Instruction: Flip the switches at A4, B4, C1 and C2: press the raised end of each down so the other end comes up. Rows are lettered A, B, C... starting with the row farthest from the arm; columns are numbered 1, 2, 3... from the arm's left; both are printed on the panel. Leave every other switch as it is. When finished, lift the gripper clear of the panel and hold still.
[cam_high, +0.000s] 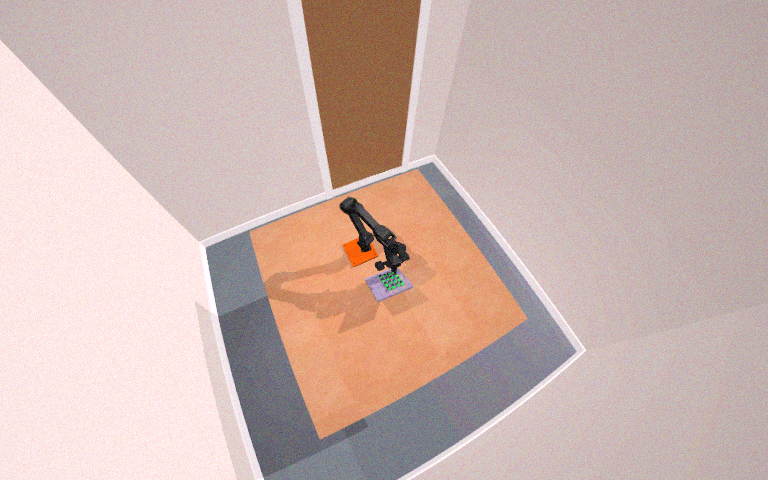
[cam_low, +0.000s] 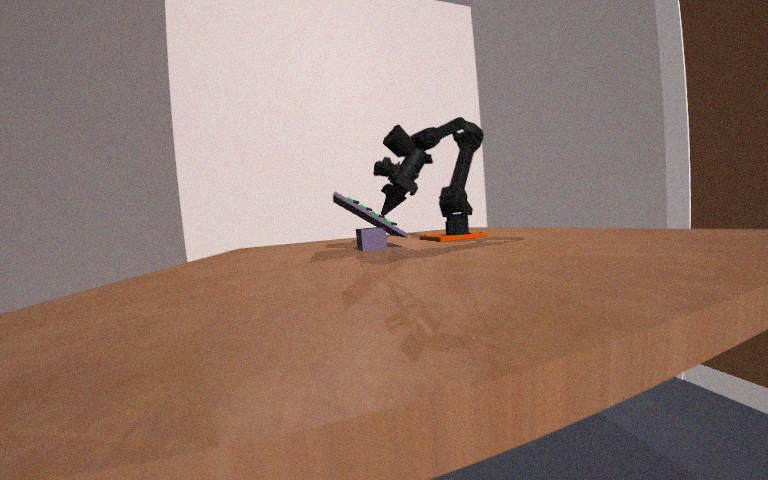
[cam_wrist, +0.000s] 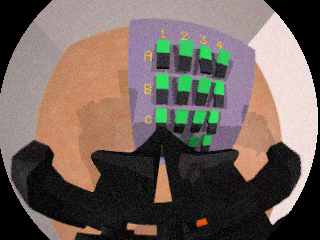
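Counter (cam_high: 430, 339) (cam_low: 283, 339) (cam_wrist: 60, 110) supports the tilted lavender panel (cam_high: 374, 289) (cam_low: 362, 213) (cam_wrist: 142, 37), its green-and-black switches (cam_high: 391, 280) (cam_wrist: 184, 91) in lettered rows ahead of my tool (cam_high: 394, 270) (cam_low: 384, 213) (cam_wrist: 162, 130); tool closed, gripping nothing.

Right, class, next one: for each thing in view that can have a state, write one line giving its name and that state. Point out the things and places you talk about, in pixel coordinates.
Gripper (cam_low: 384, 214) (cam_wrist: 162, 130): shut, tip down at the panel's near part.
Arm (cam_low: 463, 164) (cam_high: 370, 223): bent, reaching over the panel.
Panel (cam_high: 373, 289) (cam_low: 368, 216) (cam_wrist: 142, 40): tilted, end nearer the arm lower.
Switch C1 (cam_wrist: 161, 116): partly hidden by the gripper; tilt unclear.
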